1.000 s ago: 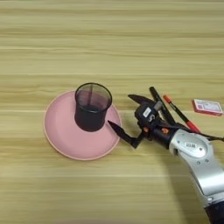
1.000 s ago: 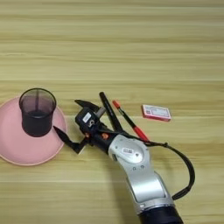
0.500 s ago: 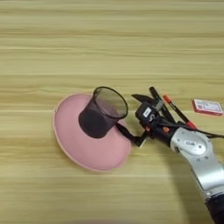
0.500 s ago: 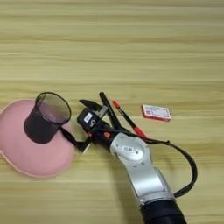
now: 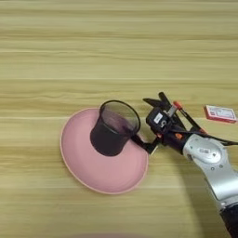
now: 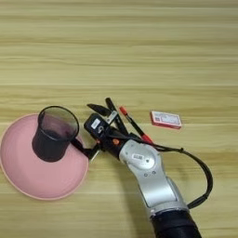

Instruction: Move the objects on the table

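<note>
Left eye view
Plate: we are seeing the round pink plate (image 5: 93, 172) lying on the table (image 5: 69, 56), left of centre in the lower half, its left edge looking raised off the wood
Pen cup: we are finding the black wire-mesh pen cup (image 5: 114, 128) sitting on the plate, tilting with its mouth leaning up and to the right
Gripper: we are watching the right gripper (image 5: 148, 124) reaching in from the right, its two black fingers spread wide; the lower finger (image 5: 145, 145) is touching the plate's right rim just beside the cup, the upper one is pointing left above it, and nothing is being held between them
Pen: we are making out the pen (image 5: 186, 116) lying slantwise on the wood behind the gripper, partly hidden by it
Box: we are noticing a small red and white box (image 5: 221, 113) lying flat near the right edge, apart from the pen

Right eye view
Plate and cup: we are seeing the plate (image 6: 28, 172) at the left edge with the cup (image 6: 53, 135) leaning on its upper right part
Arm: we are following the silver forearm (image 6: 148, 179) coming up from the bottom edge, a black cable (image 6: 202, 179) looping on its right
Pen and box: we are seeing the pen (image 6: 132, 123) lying between the gripper (image 6: 90, 128) and the box (image 6: 166, 119)
</note>
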Tool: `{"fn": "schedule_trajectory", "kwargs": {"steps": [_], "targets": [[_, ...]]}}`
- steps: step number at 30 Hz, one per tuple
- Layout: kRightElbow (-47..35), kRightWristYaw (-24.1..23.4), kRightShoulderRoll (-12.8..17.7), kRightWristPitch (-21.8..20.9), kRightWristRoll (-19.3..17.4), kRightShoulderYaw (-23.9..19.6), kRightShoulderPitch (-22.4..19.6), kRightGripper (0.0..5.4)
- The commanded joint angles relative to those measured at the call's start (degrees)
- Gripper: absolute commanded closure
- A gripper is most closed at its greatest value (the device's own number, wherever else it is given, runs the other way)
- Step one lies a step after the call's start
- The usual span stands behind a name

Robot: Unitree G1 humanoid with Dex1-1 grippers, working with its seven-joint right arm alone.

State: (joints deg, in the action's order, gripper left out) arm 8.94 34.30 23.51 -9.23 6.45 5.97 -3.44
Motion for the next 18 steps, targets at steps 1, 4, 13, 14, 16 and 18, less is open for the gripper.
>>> {"fn": "schedule_trajectory", "kwargs": {"steps": [1,4,13,14,16,18], "targets": [[-2.61,-1.56,1.19,-1.06,-0.76,-1.71,-2.94,0.03],[-2.97,-2.42,0.48,-1.25,-1.53,-2.46,-3.31,0.03],[-2.57,-3.59,0.16,-2.2,-1.03,-2.88,-3.79,0.03],[-2.56,-3.62,0.2,-2.21,-1.06,-2.96,-3.82,0.03],[-2.47,-3.73,0.28,-2.22,-1.13,-3.01,-3.88,0.03],[-2.14,-4.34,0.49,-2.44,-0.58,-3.02,-4.1,0.03]]}}
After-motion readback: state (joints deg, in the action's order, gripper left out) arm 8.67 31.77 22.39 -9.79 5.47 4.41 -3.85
